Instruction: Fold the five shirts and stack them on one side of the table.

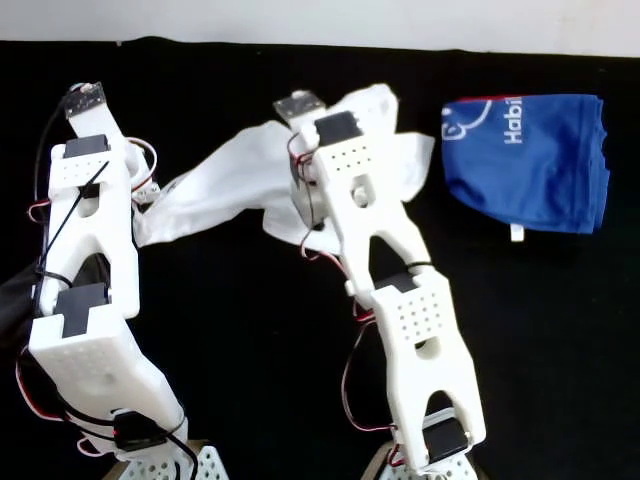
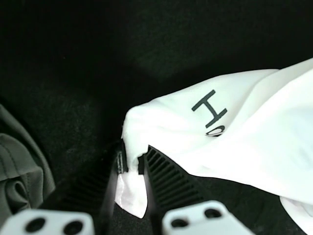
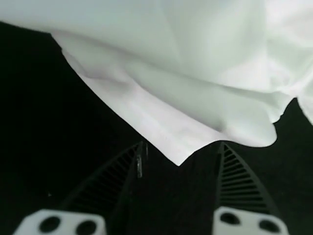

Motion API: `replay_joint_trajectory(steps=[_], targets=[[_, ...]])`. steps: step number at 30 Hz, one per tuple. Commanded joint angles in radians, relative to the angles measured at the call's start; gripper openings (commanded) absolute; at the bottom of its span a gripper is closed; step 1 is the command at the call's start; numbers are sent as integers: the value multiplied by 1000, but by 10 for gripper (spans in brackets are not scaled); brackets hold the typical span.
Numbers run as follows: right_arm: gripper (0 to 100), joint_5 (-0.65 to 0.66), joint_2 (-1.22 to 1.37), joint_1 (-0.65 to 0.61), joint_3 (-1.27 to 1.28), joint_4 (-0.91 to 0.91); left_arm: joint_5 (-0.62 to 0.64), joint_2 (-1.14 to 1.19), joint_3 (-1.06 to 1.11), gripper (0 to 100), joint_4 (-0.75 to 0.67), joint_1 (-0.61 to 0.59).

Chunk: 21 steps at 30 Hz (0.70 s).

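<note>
Your left hand point(image 2: 132, 164) is pinching a corner of the white shirt point(image 2: 230, 142), fingers narrowed onto the cloth. Your right hand point(image 3: 178, 154) is gaping wide at a loose edge; whether it is touching is hard to tell. The right arm is hiding the shirt's middle, and the shirt is stretching crosswise over the tabletop point(image 1: 220, 330). Farther right, the folded blue shirt point(image 1: 530, 160) is lying apart.

A crumpled white shirt point(image 1: 215, 190) lies on the far part of the black table point(image 1: 240, 350), spanning from the left arm point(image 1: 95, 220) to the right arm point(image 1: 370, 210). A folded blue shirt point(image 1: 530, 165) sits far right.
</note>
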Motion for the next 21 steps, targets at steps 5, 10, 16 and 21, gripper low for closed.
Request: replay_joint_trajectory(steps=[5,10,16,21], targets=[[224,-12,-7,5,128,-119,6,-10,-16,8,-15,-4],[224,-14,-7,12,257,-237,6,-18,-10,8,-9,-4],[220,-9,-7,12,351,-325,8,-18,-15,8,-8,-4],[3,48,-7,12,387,-326,8,-19,-15,8,-5,-4]])
